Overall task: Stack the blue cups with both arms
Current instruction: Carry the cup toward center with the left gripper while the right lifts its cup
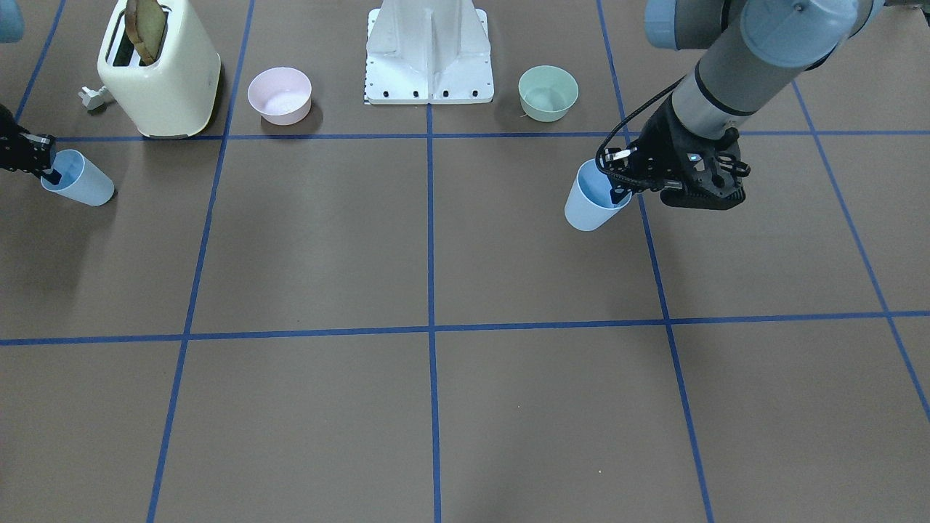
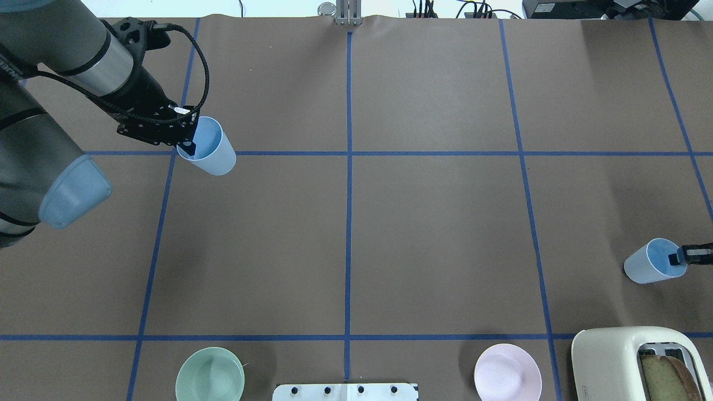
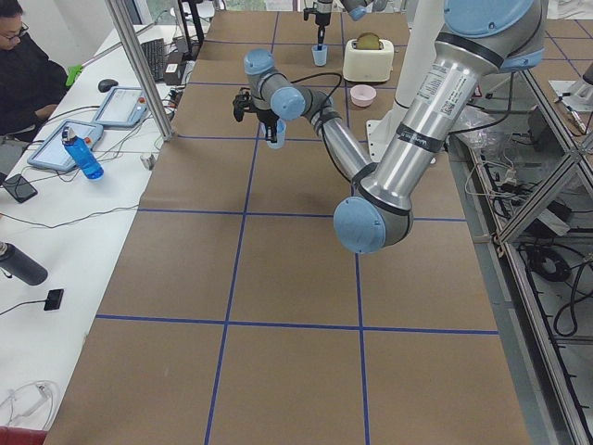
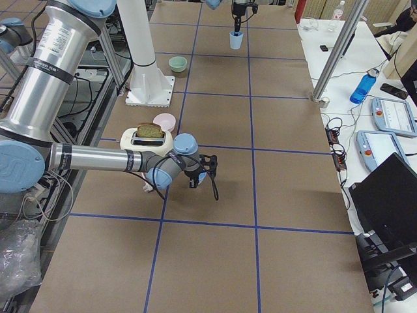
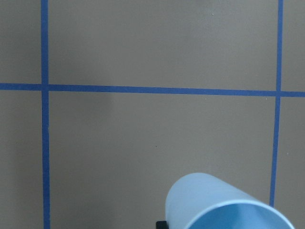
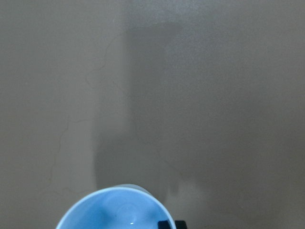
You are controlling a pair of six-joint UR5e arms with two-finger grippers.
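Toward the far-left corner of the surface (image 2: pixel 434 234): left gripper (image 2: pixel 186 146) is clamped on the rim of one blue cup (image 2: pixel 211 150), one finger inside the mouth and the other outside the wall. That cup is mouth-up and slightly tilted, just beside a crossing of the blue tape lines (image 2: pixel 349 223).

Close to the right edge, about midway along it: right gripper (image 2: pixel 677 257) pinches the rim of the second blue cup (image 2: pixel 643 269) the same way, a fingertip dark inside the mouth. This cup is also mouth-up, and the right wrist view shows its shadow on the surface ahead.

The cups are well apart, with most of the surface's width between them. The left cup is held clear of the surface; whether the right cup's base touches it: cannot tell.

Along the robot-side edge, left to right:
- mint-green bowl (image 2: pixel 210 381)
- white pedestal (image 2: pixel 345 391)
- pink bowl (image 2: pixel 507 380)
- cream toaster (image 2: pixel 618 362) at the right corner, with a slice of bread (image 2: pixel 665 379) standing in one slot
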